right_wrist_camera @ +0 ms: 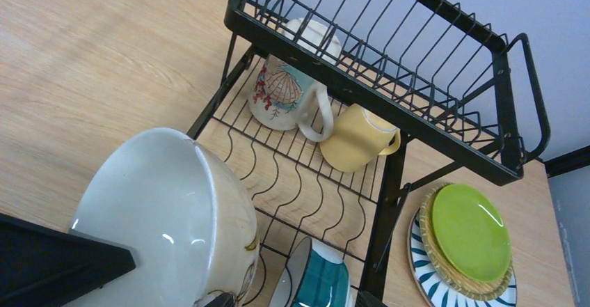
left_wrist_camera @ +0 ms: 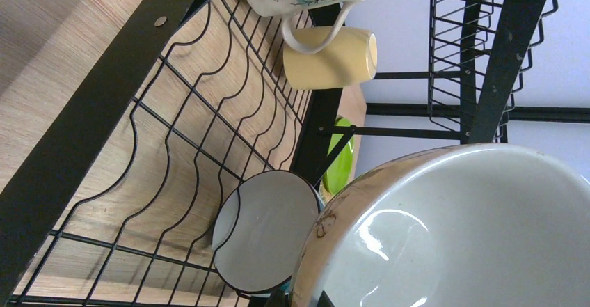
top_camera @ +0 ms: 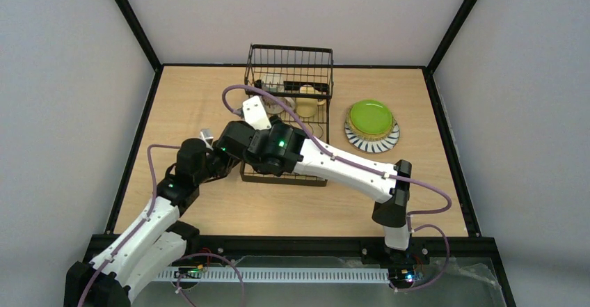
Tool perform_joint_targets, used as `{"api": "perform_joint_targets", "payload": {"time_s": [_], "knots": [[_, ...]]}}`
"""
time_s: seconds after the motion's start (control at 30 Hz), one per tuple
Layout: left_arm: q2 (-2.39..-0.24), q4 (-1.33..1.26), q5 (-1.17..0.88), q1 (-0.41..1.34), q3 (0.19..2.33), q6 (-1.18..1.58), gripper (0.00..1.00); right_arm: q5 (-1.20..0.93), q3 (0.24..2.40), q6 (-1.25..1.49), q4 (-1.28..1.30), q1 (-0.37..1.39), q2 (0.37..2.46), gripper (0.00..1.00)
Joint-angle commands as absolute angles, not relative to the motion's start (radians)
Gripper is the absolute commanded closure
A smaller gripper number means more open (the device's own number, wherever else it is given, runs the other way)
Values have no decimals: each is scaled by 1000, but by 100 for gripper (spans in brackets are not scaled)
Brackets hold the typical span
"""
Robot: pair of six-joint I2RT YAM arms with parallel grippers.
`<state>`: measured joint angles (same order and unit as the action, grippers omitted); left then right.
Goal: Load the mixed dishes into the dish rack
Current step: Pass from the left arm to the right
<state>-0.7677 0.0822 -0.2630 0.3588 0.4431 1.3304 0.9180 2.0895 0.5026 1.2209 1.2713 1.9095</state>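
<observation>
Left gripper (left_wrist_camera: 300,301) pinches the cream bowl's (right_wrist_camera: 167,216) rim, holding it tilted at the rack's (right_wrist_camera: 362,92) near left corner. Right gripper (top_camera: 252,112) hangs beside it with jaws spread wide, holding nothing. Blue bowl (right_wrist_camera: 316,279) lies on its side on the rack's near wires. Farther in, under the raised basket (right_wrist_camera: 504,112), sit the printed mug (right_wrist_camera: 285,98) and the yellow mug (right_wrist_camera: 358,140), which is standing on end. Right of the rack, three plates (right_wrist_camera: 469,234) are stacked, green on top.

Printed mug (right_wrist_camera: 284,98) and yellow mug (right_wrist_camera: 355,141) block the dish rack's (right_wrist_camera: 387,182) far end; its middle lies open.
</observation>
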Motion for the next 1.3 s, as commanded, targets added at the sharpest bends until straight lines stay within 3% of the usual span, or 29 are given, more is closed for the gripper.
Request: {"api": "perform_joint_targets", "payload": {"time_s": [0.0,1.17,1.27], "knots": [[-770,24,-255,353,443,1322,98,877,2134,525,1247,1270,1910,0],[-805,-14,-311,353,551,1354,98,830,2066,608,1213,1210,1991,0],[-794,-37,-314,354,543,1385,98,824,2051,611,1192,1204,1989,11]]}}
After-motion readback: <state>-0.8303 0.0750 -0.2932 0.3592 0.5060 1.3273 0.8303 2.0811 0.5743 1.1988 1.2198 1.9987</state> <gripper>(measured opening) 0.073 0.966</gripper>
